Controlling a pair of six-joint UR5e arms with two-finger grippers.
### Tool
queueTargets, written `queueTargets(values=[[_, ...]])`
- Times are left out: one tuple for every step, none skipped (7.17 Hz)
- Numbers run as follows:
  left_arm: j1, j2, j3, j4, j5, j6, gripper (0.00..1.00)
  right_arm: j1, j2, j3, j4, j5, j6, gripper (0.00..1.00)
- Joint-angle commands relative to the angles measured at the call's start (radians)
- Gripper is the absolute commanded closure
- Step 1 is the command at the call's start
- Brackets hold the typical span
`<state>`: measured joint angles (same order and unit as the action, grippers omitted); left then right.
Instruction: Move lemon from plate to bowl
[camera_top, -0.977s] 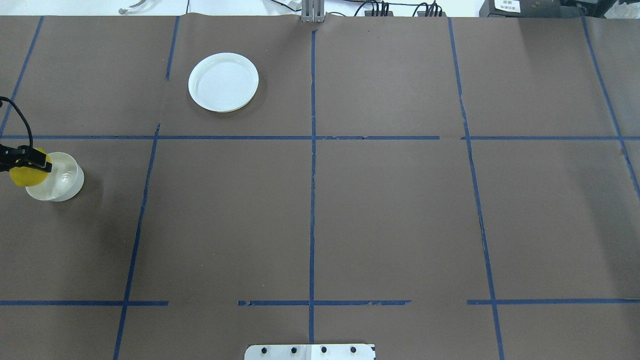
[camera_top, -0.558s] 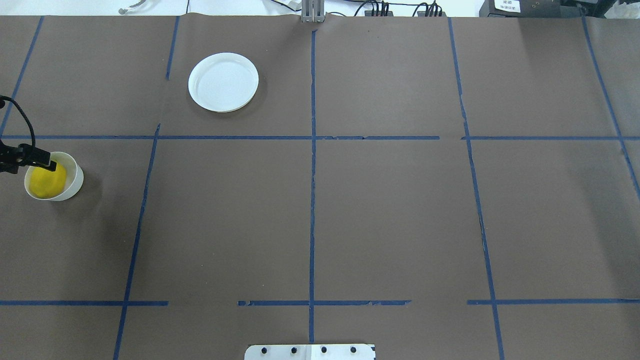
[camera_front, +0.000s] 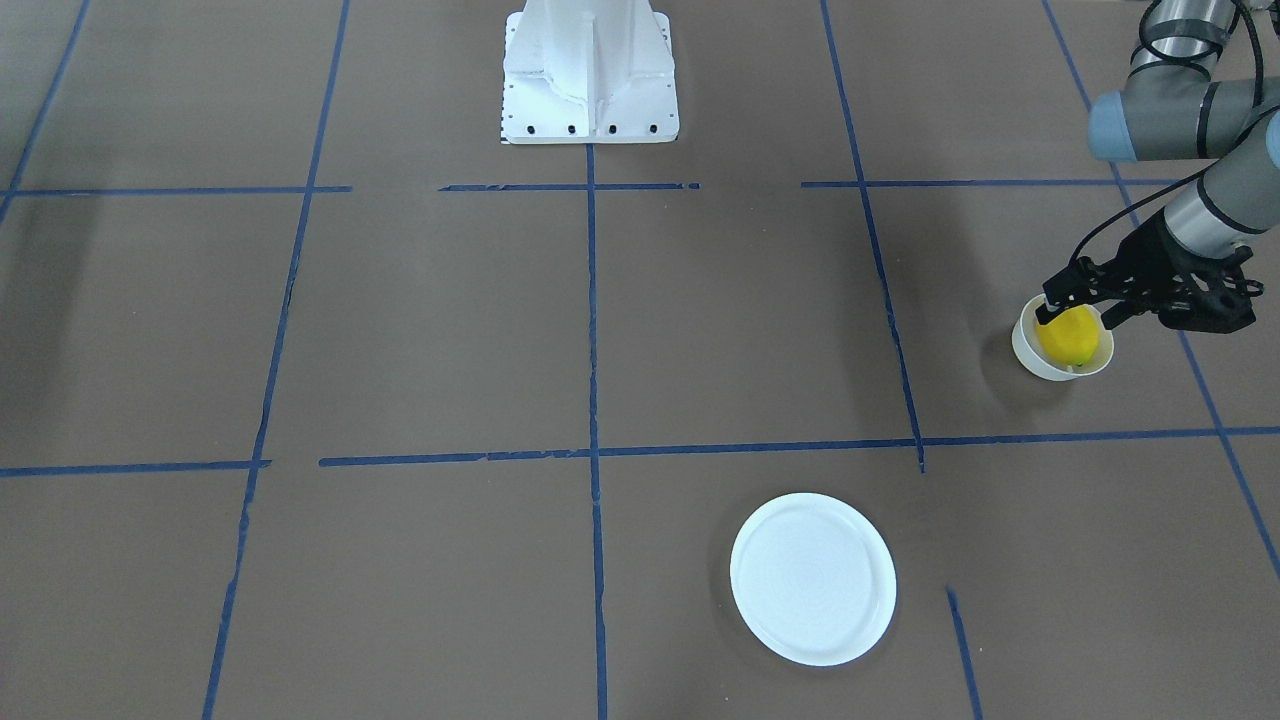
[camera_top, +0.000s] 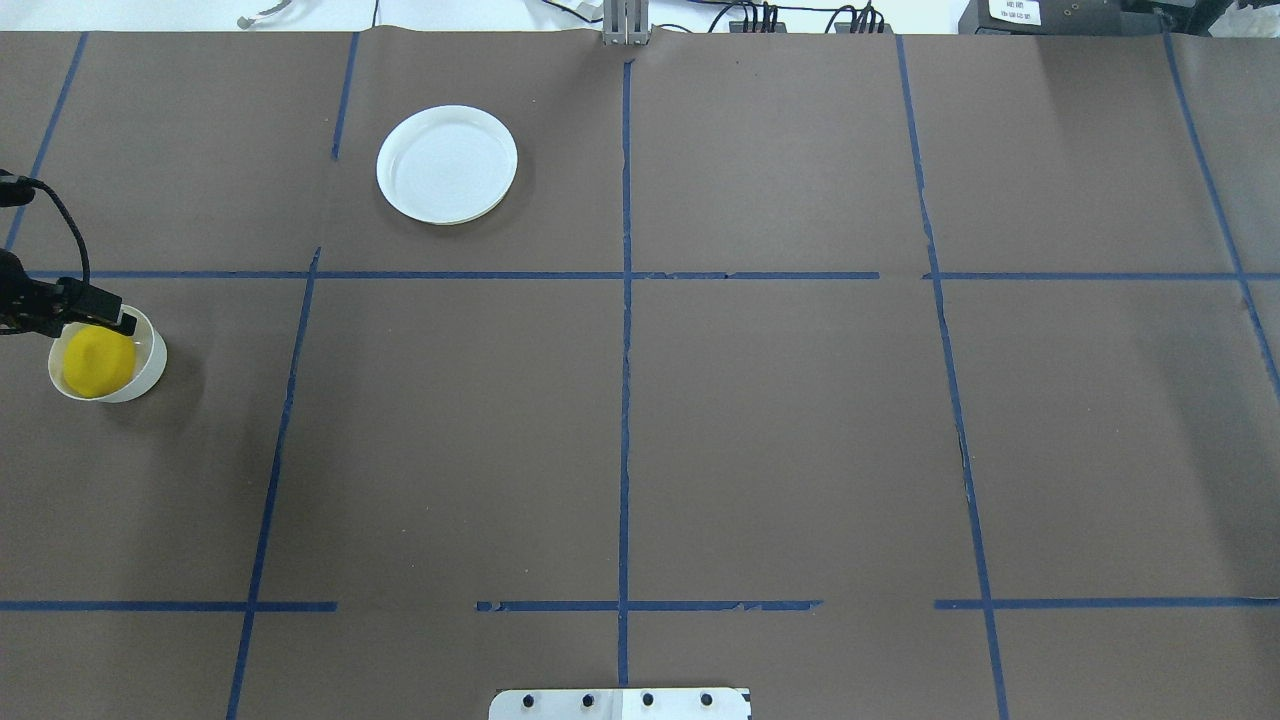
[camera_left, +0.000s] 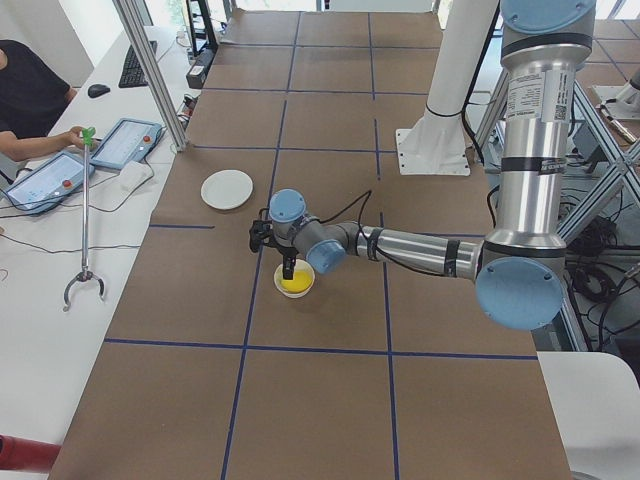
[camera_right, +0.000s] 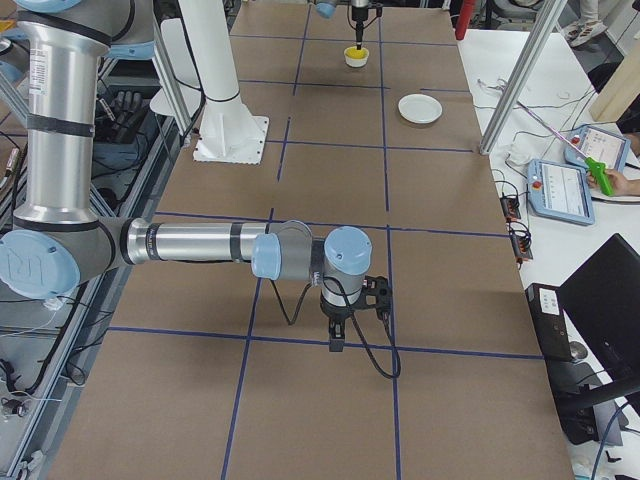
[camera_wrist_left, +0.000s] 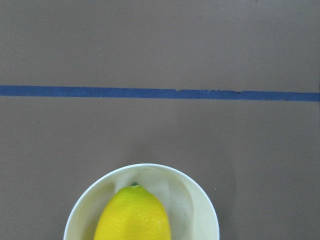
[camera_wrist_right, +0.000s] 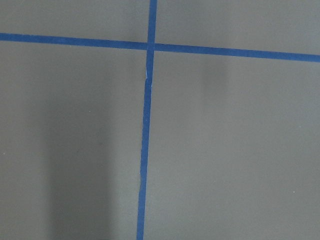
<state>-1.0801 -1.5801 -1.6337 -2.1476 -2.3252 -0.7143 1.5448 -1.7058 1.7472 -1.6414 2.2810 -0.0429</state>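
The yellow lemon (camera_front: 1068, 336) lies inside the small white bowl (camera_front: 1025, 352) at the table's left end. It shows there in the overhead view too: lemon (camera_top: 97, 362), bowl (camera_top: 152, 362). My left gripper (camera_front: 1078, 308) hovers just above the bowl, open, with a finger on either side of the lemon and not touching it. The left wrist view looks down on the lemon (camera_wrist_left: 132, 217) in the bowl (camera_wrist_left: 209, 207). The flat white plate (camera_top: 447, 164) is bare at the far side. My right gripper (camera_right: 336, 338) shows only in the exterior right view, so I cannot tell whether it is open.
The table is brown paper crossed by blue tape lines. The robot's white base (camera_front: 590, 80) stands at the middle of the near edge. The right arm hangs low over the table's right end (camera_right: 300, 255). An operator with tablets (camera_left: 120, 145) sits beyond the far edge.
One second ago the left gripper held the lemon over the bowl's left rim. It has let go, the lemon now rests in the bowl, and the gripper has risen slightly.
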Motion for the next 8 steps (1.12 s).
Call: queueTargets(values=[[-0.078,-0.041,-0.009,0.143,-0.019,0.256,0.0,0.0,0.0,0.0,0.0,0.0,0.0,0.0],[-0.146,-0.053,-0.029,0.199,-0.016,0.348,0.0,0.0,0.0,0.0,0.0,0.0,0.0,0.0],[-0.181,-0.052,-0.047,0.215,-0.013,0.413,0.0,0.0,0.0,0.0,0.0,0.0,0.0,0.0],[-0.234,-0.04,-0.064,0.216,-0.013,0.485,0.0,0.0,0.0,0.0,0.0,0.0,0.0,0.0],[-0.273,-0.035,-0.077,0.259,-0.007,0.583,0.0,0.0,0.0,0.0,0.0,0.0,0.0,0.0],[-0.361,-0.035,-0.071,0.356,0.004,0.714,0.0,0.0,0.0,0.0,0.0,0.0,0.0,0.0],[-0.429,-0.031,-0.061,0.494,0.006,0.821,0.0,0.0,0.0,0.0,0.0,0.0,0.0,0.0],[-0.455,-0.002,-0.045,0.521,0.004,0.955,0.0,0.0,0.0,0.0,0.0,0.0,0.0,0.0]])
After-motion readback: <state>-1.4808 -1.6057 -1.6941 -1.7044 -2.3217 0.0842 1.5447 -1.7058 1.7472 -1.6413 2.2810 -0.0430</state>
